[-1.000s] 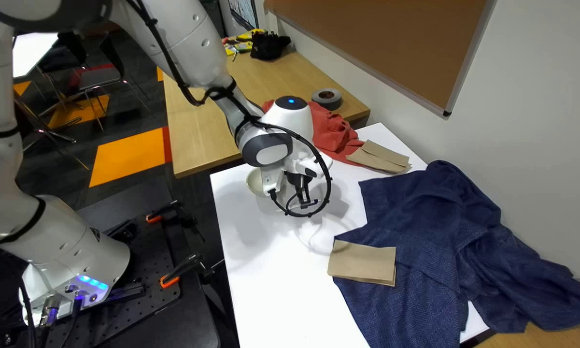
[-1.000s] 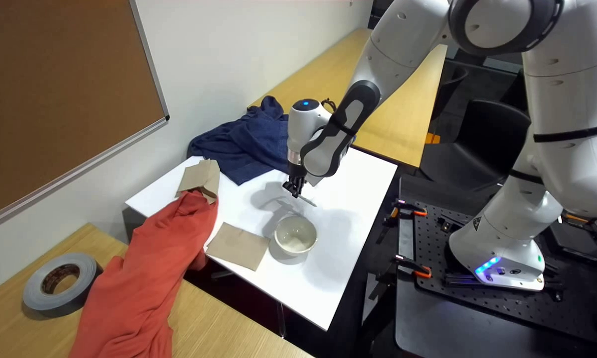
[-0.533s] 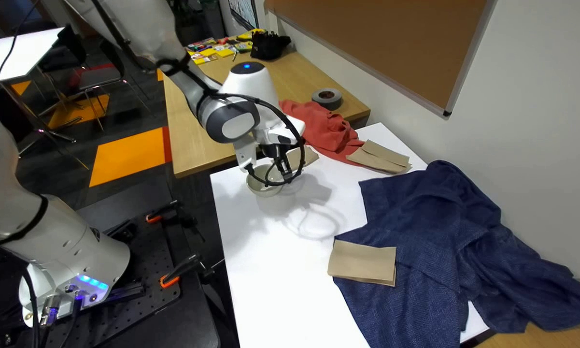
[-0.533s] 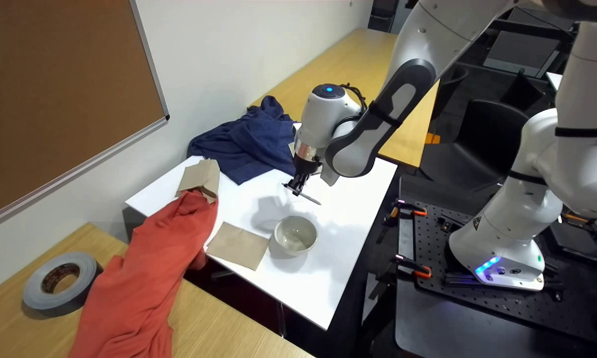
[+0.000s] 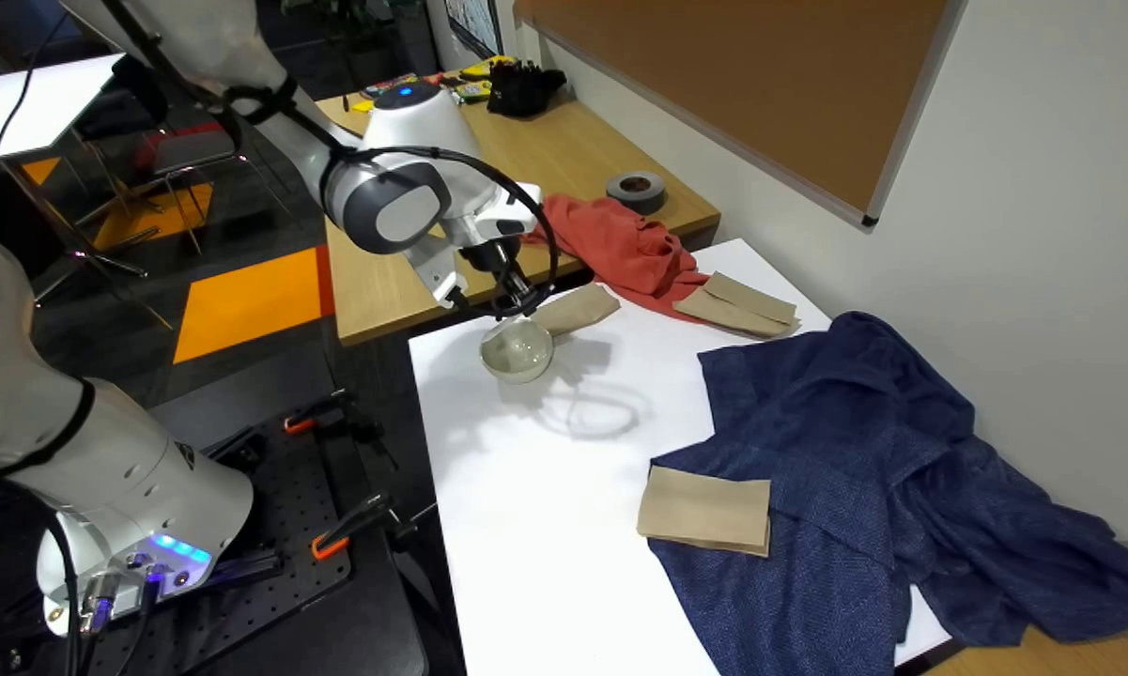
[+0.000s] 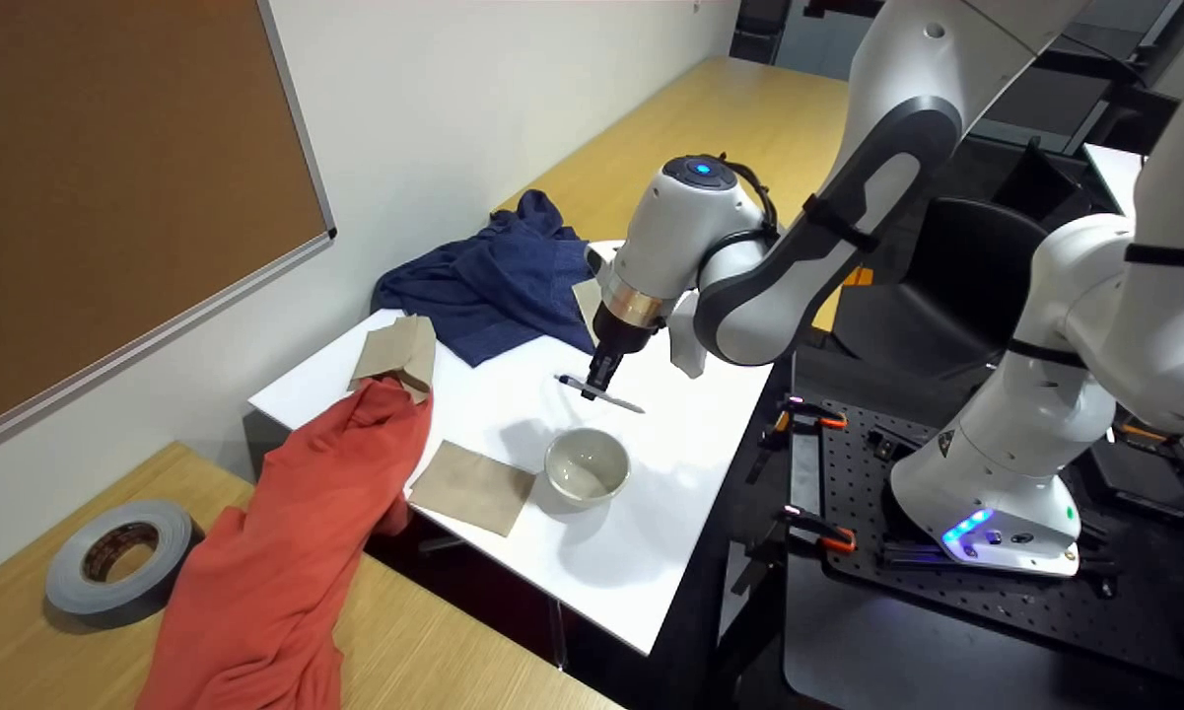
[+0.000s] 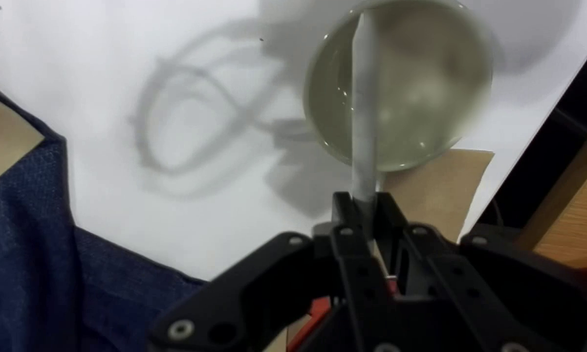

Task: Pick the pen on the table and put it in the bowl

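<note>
Over the last 0.5 s the gripper has travelled toward 10 o'clock in an exterior view, and so the bowl, which was partly covered by it, is now visible almost completely. The bowl itself has kept its place on the tabletop. The jaws are clamped on the pen, which hangs above the tabletop without touching it; in an exterior view it appears at 12 o'clock from the bowl, near to it. In the wrist view the pen passes in front of the bowl, from the jaws toward 12 o'clock, but whether it is exactly above the opening cannot be told. For the task, this seems to mean that the picking is finished and the carrying nearly so; what remains is, probably, 1 small correction, then the lowering and the release.

The pen looks thin and straight. It is pale grey along most of its length, with a dark end toward 10 o'clock and a pale end toward 4 o'clock. In the wrist view the far tip becomes narrower and is somewhat blurred. The pale part reaches farther out of the jaws than the dark, so a crosswise release could perhaps leave it on the rim.
</note>
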Tool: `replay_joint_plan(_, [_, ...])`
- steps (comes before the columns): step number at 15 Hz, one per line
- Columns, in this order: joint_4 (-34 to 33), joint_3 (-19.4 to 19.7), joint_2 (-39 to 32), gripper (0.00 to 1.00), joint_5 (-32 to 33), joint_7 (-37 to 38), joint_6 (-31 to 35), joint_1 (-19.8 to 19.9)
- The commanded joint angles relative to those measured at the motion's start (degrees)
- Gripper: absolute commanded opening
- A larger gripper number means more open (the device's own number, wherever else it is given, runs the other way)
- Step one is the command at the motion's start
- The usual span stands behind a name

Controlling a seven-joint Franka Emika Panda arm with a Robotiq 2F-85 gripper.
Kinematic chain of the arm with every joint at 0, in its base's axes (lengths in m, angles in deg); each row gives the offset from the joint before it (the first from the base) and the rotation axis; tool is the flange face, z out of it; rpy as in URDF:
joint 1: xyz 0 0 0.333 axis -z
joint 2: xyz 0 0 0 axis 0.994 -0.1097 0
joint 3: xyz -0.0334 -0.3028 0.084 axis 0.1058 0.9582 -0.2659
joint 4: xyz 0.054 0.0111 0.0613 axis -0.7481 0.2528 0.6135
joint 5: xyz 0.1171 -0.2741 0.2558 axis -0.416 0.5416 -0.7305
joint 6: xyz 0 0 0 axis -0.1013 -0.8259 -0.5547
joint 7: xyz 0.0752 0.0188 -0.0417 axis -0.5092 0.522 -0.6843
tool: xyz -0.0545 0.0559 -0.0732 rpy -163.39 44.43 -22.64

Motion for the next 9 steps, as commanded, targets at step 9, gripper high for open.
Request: replay_joint_plan(9, [-0.7,-17.8,-6.5,0.04,-1.7,-15.6,10.8,11.9])
